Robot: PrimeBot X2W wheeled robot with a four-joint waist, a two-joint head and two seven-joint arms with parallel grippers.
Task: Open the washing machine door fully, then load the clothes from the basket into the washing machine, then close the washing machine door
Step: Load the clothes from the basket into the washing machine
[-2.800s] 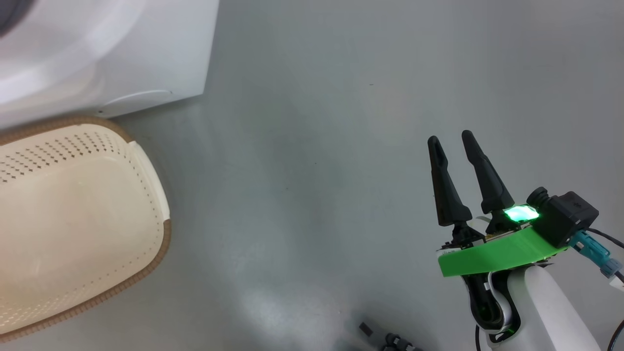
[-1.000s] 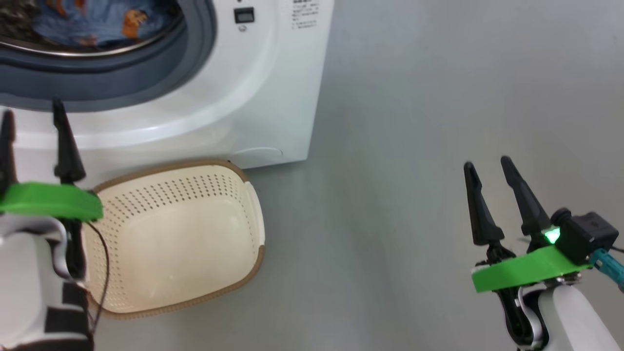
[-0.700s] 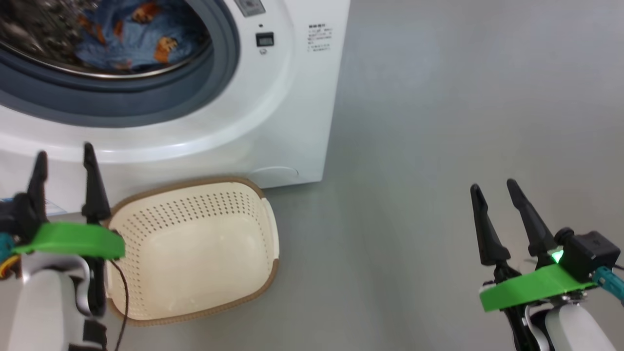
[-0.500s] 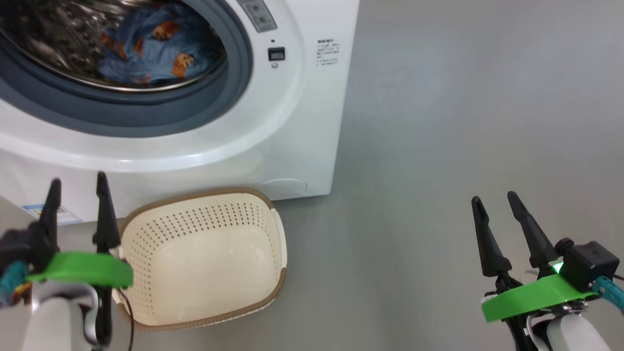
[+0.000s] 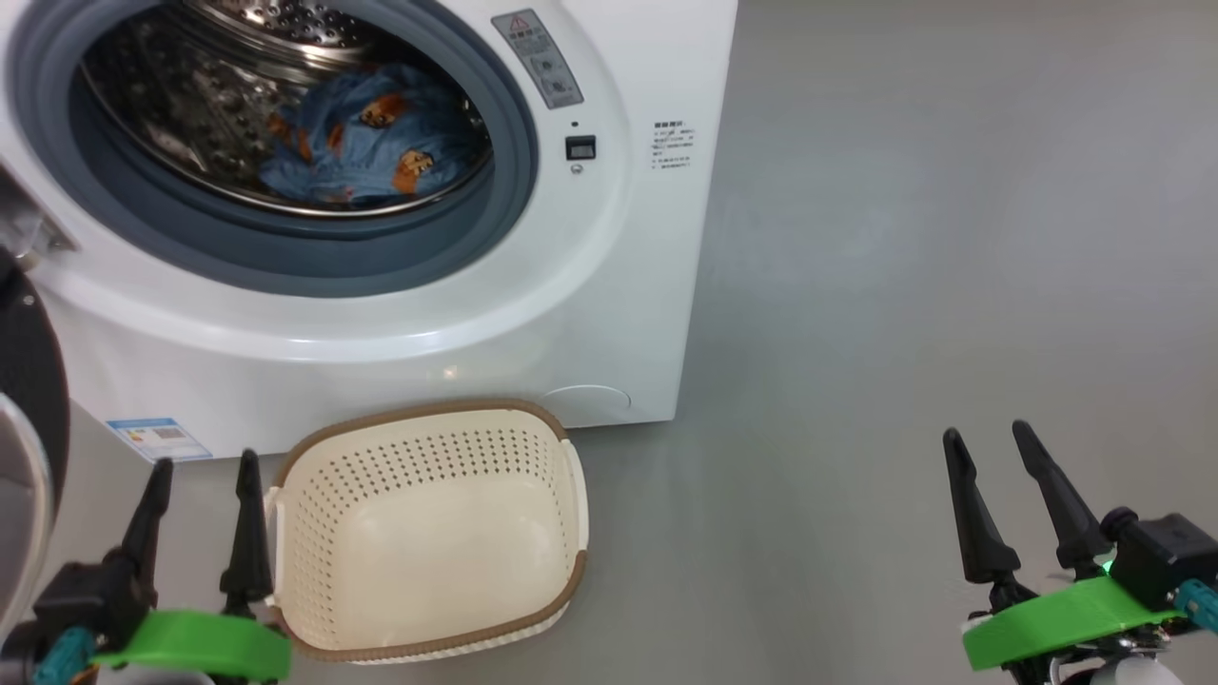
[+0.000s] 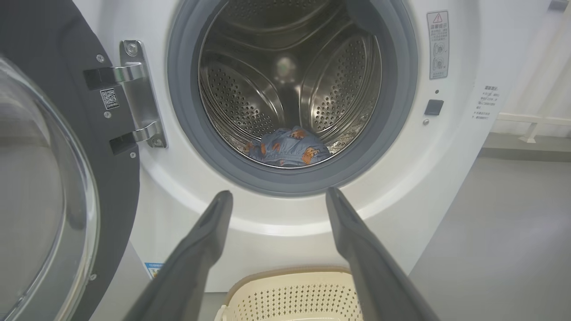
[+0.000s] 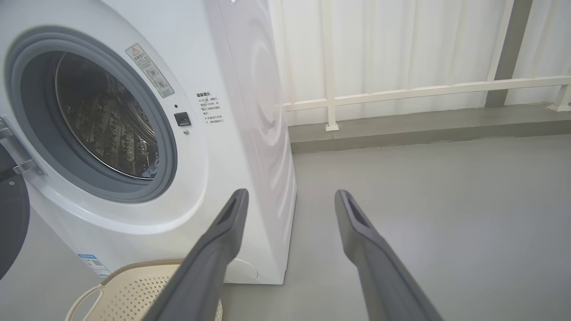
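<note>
Nearest to the robot, the left claw (image 5: pixel 206 459) and the right claw (image 5: pixel 987 430) are both standing open above the grey floor (image 5: pixel 904 238). They are holding nothing and their fingers are pointing toward the machine side of the room. The left claw is hanging just beside the basket (image 5: pixel 419 411), and the right one is well apart from it.

The basket is sitting on the floor, close before the washing machine (image 5: pixel 609 285). Its mouth is facing up, its bare bottom is showing, and its long side seems to be running along the machine's front.

The machine's round opening is facing the robot. The door (image 6: pixel 53 53) is hanging open to the left. In the left wrist view its glass bowl and the metal hinge (image 6: pixel 138 93) are showing clearly, while the head view is catching just a part of each. A blue garment (image 5: pixel 371 143) with orange prints is lying low in the steel drum.

Farthest, the right wrist view is showing the machine's side and a white railing (image 7: pixel 401 91).
</note>
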